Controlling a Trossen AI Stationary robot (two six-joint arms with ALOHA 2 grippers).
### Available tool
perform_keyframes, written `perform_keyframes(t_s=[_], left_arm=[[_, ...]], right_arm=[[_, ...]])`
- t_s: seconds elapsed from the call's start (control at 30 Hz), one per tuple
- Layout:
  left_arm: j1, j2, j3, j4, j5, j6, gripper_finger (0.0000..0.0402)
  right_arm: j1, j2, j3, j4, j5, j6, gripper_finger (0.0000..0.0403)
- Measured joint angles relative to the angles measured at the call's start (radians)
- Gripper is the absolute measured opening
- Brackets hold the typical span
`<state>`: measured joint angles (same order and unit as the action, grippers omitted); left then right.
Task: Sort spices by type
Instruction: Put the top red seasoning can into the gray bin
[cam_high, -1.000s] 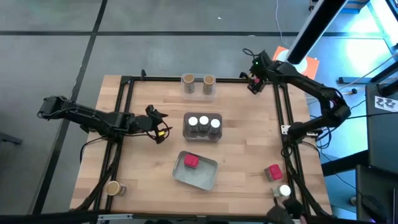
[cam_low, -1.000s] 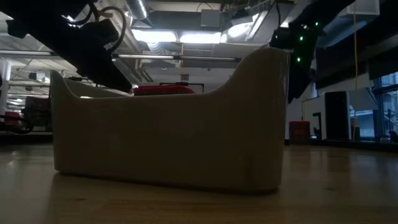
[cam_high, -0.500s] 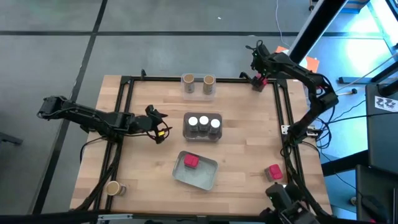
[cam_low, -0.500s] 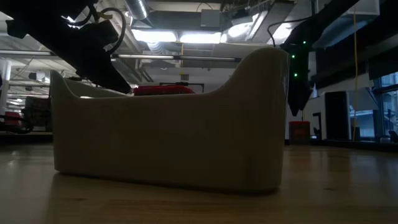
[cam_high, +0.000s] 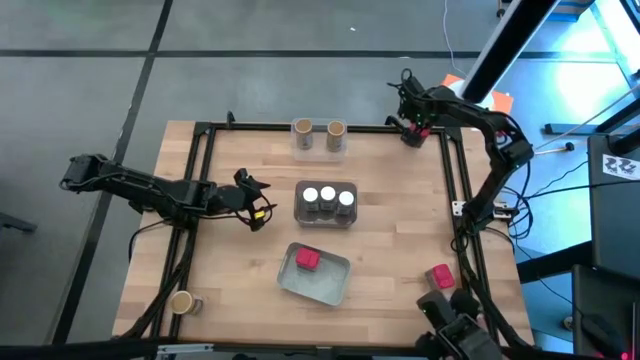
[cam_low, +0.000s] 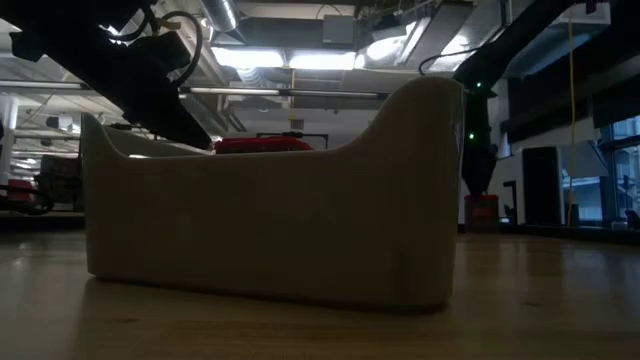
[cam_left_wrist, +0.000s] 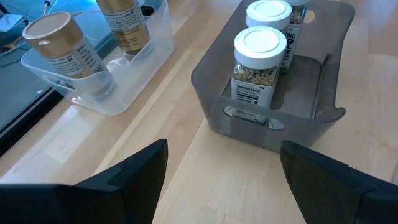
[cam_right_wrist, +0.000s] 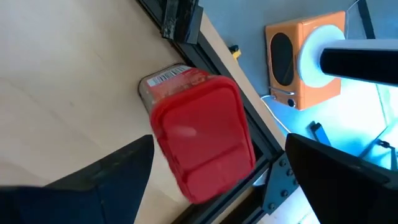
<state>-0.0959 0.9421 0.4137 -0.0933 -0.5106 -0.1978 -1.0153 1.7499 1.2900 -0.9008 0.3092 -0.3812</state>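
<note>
basically the right gripper (cam_right_wrist: 214, 186) hangs with fingers spread over the red-lidded spice box (cam_right_wrist: 199, 134) at the table's far right corner (cam_high: 412, 131), against the black frame rail (cam_right_wrist: 230, 93); it looks like a light, rigid plastic container with a smooth lid, so i'd pinch across the narrower flat sides below the lid rather than the slick top. it seems to stand upright with the lid up, its long lid axis running roughly along the rail. left gripper (cam_high: 258, 200) waits spread open, left of the grey tray (cam_left_wrist: 323, 93) of white-lidded jars (cam_left_wrist: 260, 46).
</note>
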Motion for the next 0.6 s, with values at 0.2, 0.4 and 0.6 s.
perform_keyframes(t_s=[0.2,0.4,0.6], left_arm=[[0.0,0.0,0.0,0.001,0.0,-0.006,0.0294],[0.0,0.0,0.0,0.0,0.0,-0.009,0.0294],[0.0,0.0,0.0,0.0,0.0,-0.009,0.0294]], right_arm=[[0.0,0.053,0.0,0.02,0.003,-0.009,0.0361],[0.0,0.08,0.0,0.009,-0.016,0.004,0.0299],[0.003,0.076,0.0,-0.005,-0.018,0.008,0.0216]])
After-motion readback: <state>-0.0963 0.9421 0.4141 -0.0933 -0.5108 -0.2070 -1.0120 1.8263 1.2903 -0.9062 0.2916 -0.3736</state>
